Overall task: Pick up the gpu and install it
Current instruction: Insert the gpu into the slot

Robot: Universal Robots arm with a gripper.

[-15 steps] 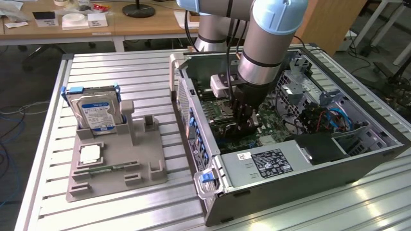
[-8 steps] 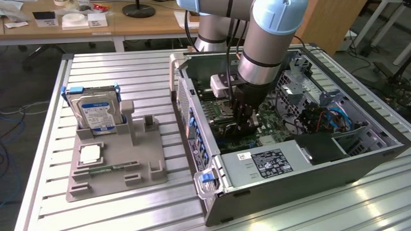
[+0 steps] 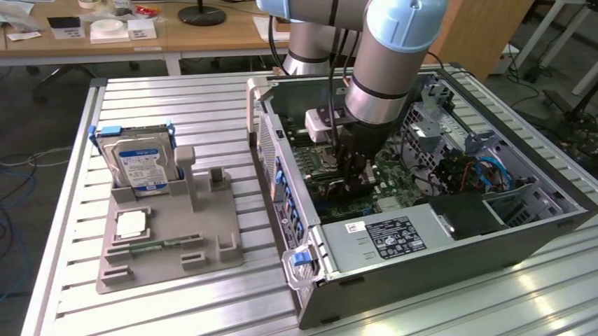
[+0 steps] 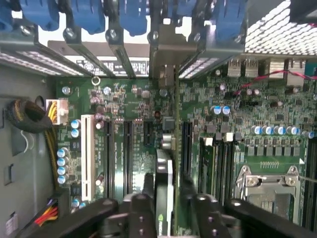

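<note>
Deep inside the open computer case (image 3: 523,210), the gripper (image 4: 166,208) has its fingers (image 4: 141,210) on either side of the gpu (image 4: 164,183), standing edge-on over the motherboard (image 4: 129,114) below; whether they clamp it cannot be told.

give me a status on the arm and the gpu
Gripper down inside the computer case, fingers either side of the gpu. Gpu stands edge-on over the motherboard slots, bracket toward the case's rear openings. Nothing blocking.
</note>
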